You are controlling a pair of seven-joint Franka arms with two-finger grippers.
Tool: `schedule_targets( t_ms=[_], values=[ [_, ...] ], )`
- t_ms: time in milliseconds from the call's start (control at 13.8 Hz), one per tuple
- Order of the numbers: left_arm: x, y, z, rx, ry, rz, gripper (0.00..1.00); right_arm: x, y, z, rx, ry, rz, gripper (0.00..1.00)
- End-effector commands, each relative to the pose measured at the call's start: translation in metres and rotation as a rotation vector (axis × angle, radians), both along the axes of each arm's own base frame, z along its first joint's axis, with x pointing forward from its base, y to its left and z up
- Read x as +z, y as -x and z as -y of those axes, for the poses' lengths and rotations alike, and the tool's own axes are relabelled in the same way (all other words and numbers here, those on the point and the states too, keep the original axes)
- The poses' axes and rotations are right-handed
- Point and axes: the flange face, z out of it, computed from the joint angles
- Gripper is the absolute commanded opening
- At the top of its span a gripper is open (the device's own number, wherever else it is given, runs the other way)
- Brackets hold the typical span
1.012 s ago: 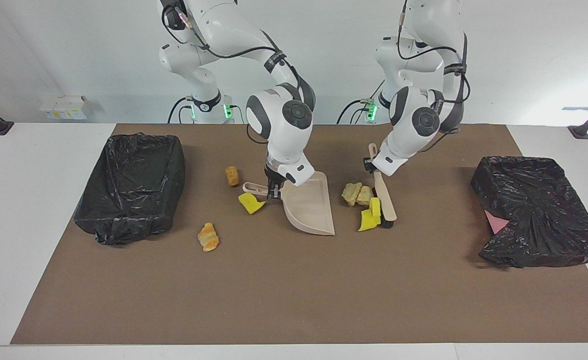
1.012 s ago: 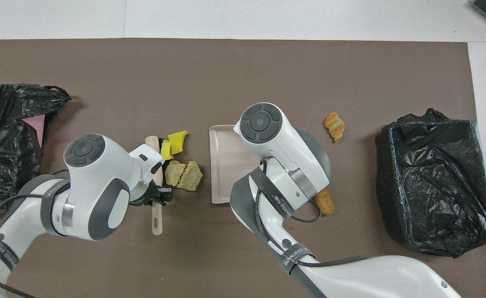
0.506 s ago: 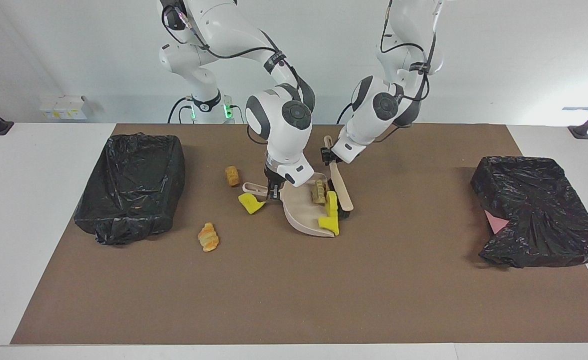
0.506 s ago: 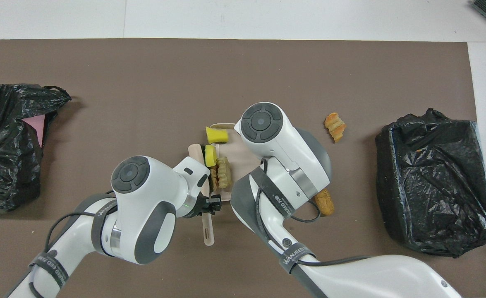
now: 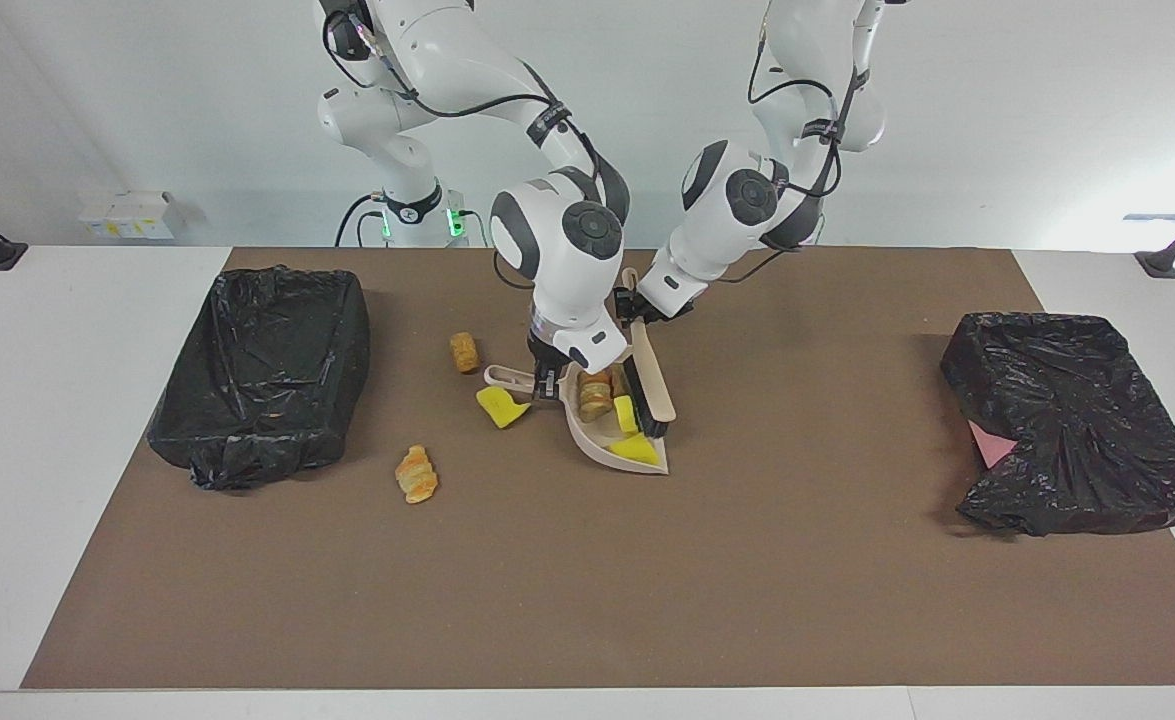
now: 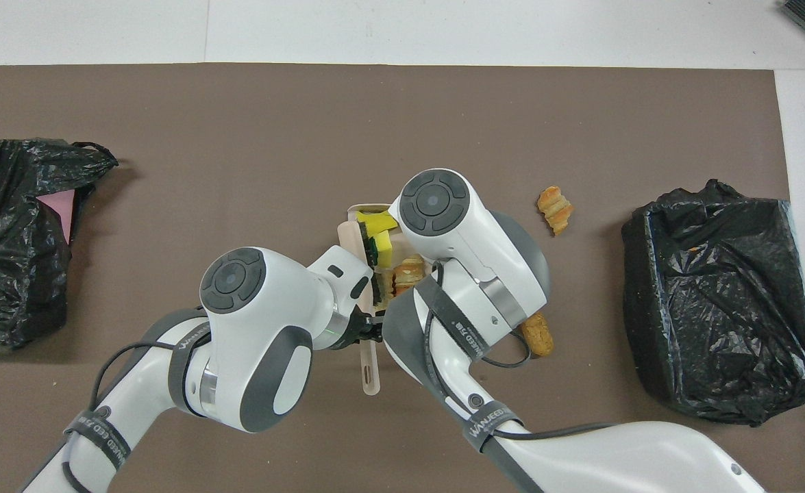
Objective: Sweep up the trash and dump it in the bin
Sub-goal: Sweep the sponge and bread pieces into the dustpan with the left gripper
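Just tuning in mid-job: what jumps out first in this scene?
At mid-table, the two arms crowd together: the left end effector holds a brush whose head is in the dustpan, gripped by the right end effector, with yellow sponge pieces and bread chunks in it. A black-lined bin sits at each end, and a croissant lies loose near the right arm's bin.
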Motion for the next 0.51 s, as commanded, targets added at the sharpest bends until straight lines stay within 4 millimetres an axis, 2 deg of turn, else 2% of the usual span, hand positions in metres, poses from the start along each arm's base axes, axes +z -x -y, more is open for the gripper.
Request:
schedule_targets(
  t_ms=[0,72,217,434],
  values=[
    [-0.004,-0.002,-0.019,0.004,-0.045,-0.038,0.0,0.003,-0.006,0.004,-0.033,-0.007,0.025,0.0],
    [-0.006,-0.007,-0.032,0.016,-0.098,-0.042,0.0,0.002,-0.006,0.005,-0.035,-0.009,0.023,0.0],
    [-0.01,-0.001,-0.04,0.056,-0.173,-0.048,0.0,0.003,-0.008,0.007,-0.041,-0.015,0.029,0.0],
    [-0.013,0.005,-0.046,0.051,-0.19,-0.051,0.0,0.006,-0.01,0.012,-0.05,-0.016,0.032,0.0]
  ],
)
